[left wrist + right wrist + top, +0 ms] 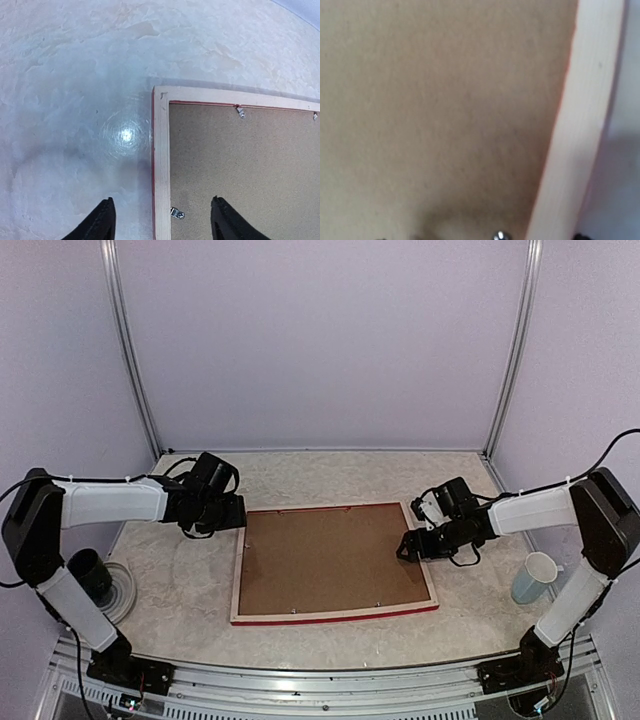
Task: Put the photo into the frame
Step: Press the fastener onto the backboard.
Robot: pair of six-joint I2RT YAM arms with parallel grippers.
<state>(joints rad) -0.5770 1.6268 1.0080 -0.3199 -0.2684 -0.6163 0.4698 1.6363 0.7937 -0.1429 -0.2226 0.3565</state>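
The frame [340,614] lies face down in the middle of the table, pale wood edge and a thin red rim showing. The brown backing board [330,560] fills it. The photo is hidden. My left gripper [228,512] is open over the frame's far left corner; in the left wrist view it [162,222] straddles the wood edge [161,150], one finger over the table and one over the board [240,165], by a metal tab [176,213]. My right gripper [412,545] is low over the frame's right edge [585,125]; its fingertips barely show, wide apart.
A light blue mug [535,578] stands right of the frame. A dark cup [90,575] sits on a white plate [122,592] at the left. Metal posts and lilac walls enclose the table. Small metal tabs [241,113] line the frame's inner edge.
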